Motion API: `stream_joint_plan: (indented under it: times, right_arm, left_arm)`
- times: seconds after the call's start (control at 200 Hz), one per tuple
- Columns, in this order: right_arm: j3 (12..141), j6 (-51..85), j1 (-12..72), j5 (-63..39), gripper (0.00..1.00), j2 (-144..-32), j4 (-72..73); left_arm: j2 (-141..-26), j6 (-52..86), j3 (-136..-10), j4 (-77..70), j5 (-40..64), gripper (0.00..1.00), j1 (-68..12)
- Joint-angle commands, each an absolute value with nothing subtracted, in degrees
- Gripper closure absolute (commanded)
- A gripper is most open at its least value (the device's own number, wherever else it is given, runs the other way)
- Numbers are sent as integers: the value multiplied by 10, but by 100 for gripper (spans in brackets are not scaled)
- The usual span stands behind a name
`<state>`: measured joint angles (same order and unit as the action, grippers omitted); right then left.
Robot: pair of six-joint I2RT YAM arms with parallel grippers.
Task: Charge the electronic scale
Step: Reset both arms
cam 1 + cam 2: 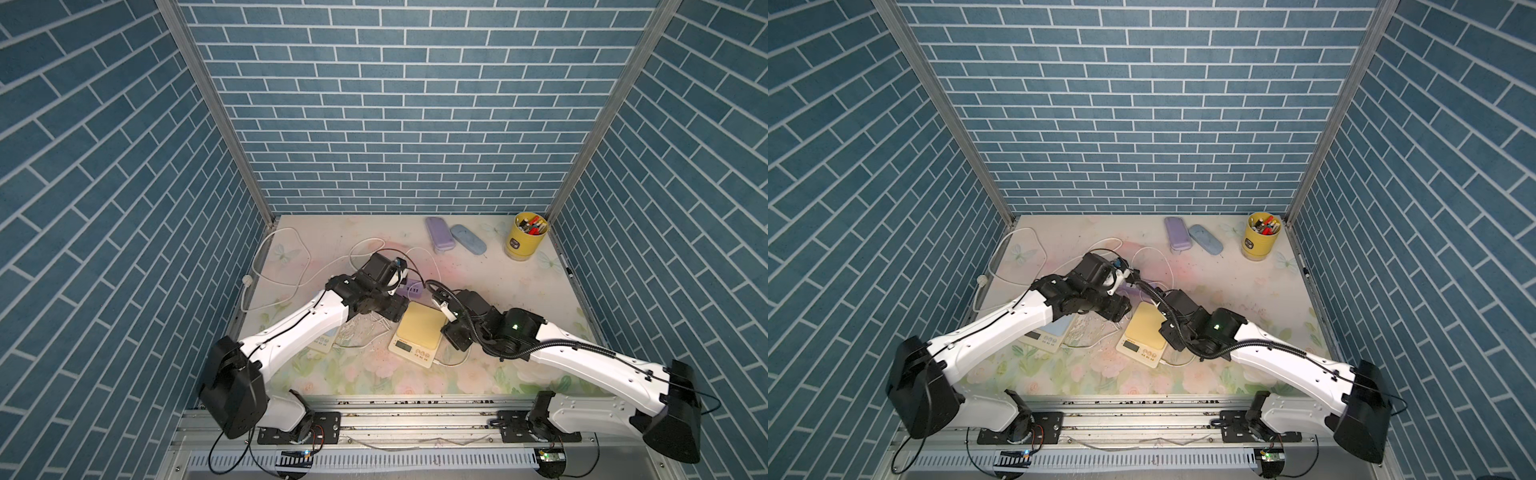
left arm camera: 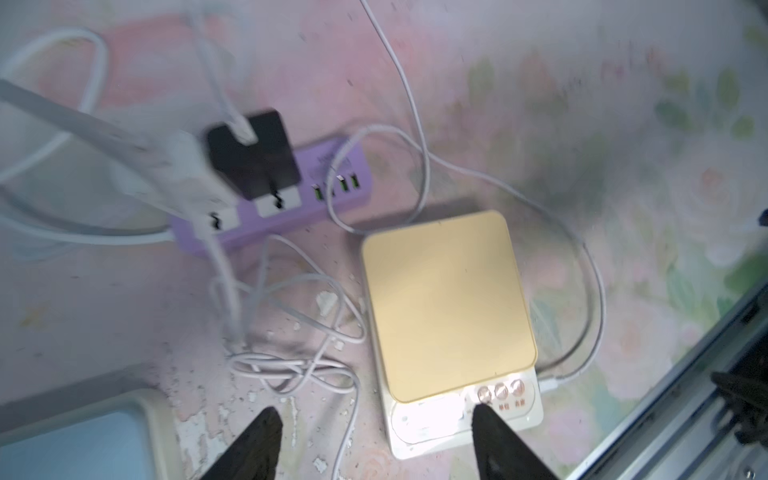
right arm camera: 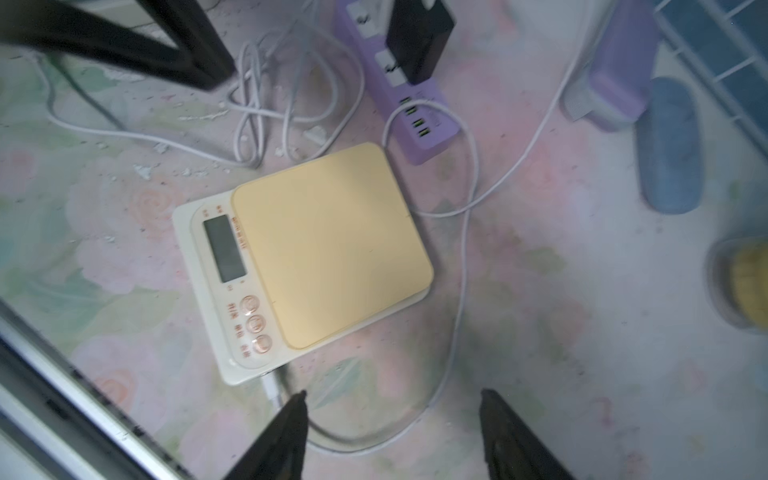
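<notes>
Cream electronic scale (image 1: 417,332) with yellow square platform sits mid-table, thin white cable (image 3: 462,257) plugged into its side, beside a purple plastic power strip (image 2: 291,203). Both claws, the left gripper (image 2: 374,428) and right gripper (image 3: 392,409), hover above it — released, empty.

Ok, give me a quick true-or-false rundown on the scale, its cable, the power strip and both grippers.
1. A white cable is plugged into the yellow scale. True.
2. The right gripper is shut on that cable. False: its jaws stand open with nothing between them.
3. A black adapter sits in the purple power strip. True.
4. The left gripper holds the adapter. False: it is open and holds nothing.
5. The yellow cup lies tipped over. False: it stands upright.
</notes>
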<state>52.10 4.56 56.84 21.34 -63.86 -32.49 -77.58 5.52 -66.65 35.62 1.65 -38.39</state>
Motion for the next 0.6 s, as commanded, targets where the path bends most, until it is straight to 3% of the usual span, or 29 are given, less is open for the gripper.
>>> stream_joint_plan:
  times: [0.0,0.045,0.14,0.33,0.43,0.595]
  right_arm:
    - [472,28,522,385,11,-594,-217]
    - [450,15,490,437,2,-575,-180]
    - [392,-12,405,480,1,-540,-75]
    - [269,49,195,336,1,-514,94]
    - [236,26,146,327,1,-583,186]
    - [236,31,104,330,1,-748,297]
  left_arm:
    - [-714,-11,-671,365,-113,7,-336]
    - [-693,-23,-657,340,-128,1,-302]
    - [-654,-35,-601,252,-137,0,-219]
    - [-650,-37,-443,33,-148,1,-93]
    - [-695,-61,-405,-35,-187,0,-76]
    - [-752,-53,-316,-206,-117,1,-47]
